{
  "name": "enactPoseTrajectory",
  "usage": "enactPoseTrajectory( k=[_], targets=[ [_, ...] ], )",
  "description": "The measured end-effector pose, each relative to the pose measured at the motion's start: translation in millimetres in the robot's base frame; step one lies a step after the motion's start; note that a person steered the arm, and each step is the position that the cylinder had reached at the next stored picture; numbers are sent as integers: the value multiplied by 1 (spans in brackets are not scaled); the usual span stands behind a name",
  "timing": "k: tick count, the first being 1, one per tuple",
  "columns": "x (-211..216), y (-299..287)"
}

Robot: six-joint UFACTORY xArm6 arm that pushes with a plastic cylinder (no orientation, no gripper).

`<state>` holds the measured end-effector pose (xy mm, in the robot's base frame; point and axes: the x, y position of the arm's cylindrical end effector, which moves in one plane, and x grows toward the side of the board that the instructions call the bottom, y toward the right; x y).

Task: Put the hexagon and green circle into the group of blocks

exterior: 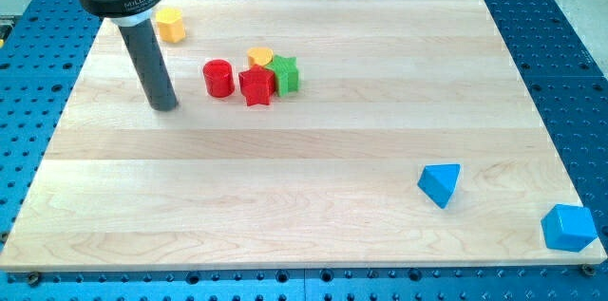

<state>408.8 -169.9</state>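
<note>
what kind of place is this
Most likely a robotics lab bench: a wooden board on a blue perforated metal table, small coloured blocks such as the red cylinder, and my tip left of it.

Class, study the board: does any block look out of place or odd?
The blue block at the view's bottom right overhangs the board's edge, which looks odd. The blue triangular block also sits far from the cluster around the red star.
</note>
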Motion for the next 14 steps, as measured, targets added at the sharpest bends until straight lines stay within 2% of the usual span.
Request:
enactPoseTrajectory(
  k=[2,3,5,6,8,10,11,12,14],
  targets=[
    [-17,67],
    [-17,24],
    [-12,-111],
    [-13,-135],
    [-15,-134],
    [-39,-125],
    [-87,-116],
    [-110,-77],
    [-152,-66]
  ],
)
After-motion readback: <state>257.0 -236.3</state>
